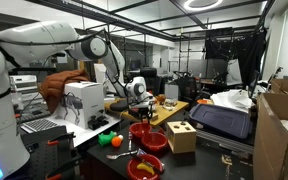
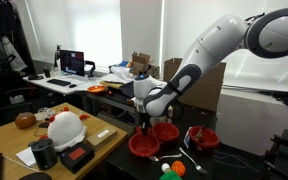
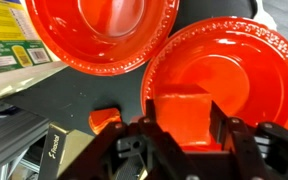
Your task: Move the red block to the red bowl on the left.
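In the wrist view the red block (image 3: 182,115) sits between my gripper's (image 3: 184,135) two fingers, which press on its sides. It hangs over a red bowl (image 3: 254,70) on the right of that view. A second red bowl (image 3: 99,30) lies at the upper left, touching the first. In both exterior views the gripper (image 1: 139,103) (image 2: 147,122) points down just above the red bowls (image 1: 142,130) (image 2: 144,145); the block is too small to make out there.
A small orange piece (image 3: 106,120) lies on the dark table beside the bowls. A wooden box (image 1: 181,135) with holes, a green toy (image 1: 103,140), a white box (image 1: 84,100) and a third red bowl (image 2: 202,138) stand close by.
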Robot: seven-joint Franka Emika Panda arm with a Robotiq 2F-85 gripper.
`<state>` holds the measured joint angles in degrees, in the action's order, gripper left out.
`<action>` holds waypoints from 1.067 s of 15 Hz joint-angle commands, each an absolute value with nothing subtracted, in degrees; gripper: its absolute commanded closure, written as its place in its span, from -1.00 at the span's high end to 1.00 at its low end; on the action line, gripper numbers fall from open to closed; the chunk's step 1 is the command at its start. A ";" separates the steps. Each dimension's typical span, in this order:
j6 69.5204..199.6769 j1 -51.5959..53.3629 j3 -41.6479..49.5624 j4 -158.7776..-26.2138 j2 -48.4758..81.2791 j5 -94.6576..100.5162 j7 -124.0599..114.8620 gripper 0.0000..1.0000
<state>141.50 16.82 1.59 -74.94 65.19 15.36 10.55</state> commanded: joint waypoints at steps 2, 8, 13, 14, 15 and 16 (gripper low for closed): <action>142.04 16.57 1.77 -75.59 65.47 16.34 7.99 -0.45; 141.03 16.09 0.53 -76.07 64.54 15.51 7.43 -0.45; 139.53 15.37 -0.48 -75.78 64.66 14.24 7.15 -0.36; 139.26 15.37 -0.42 -75.87 64.54 14.16 7.04 0.52; 139.16 15.41 -0.26 -76.03 64.43 14.08 6.68 0.51; 138.83 15.25 -0.30 -76.06 64.41 13.85 6.32 0.58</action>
<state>140.91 15.88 0.27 -74.98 66.00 14.49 8.00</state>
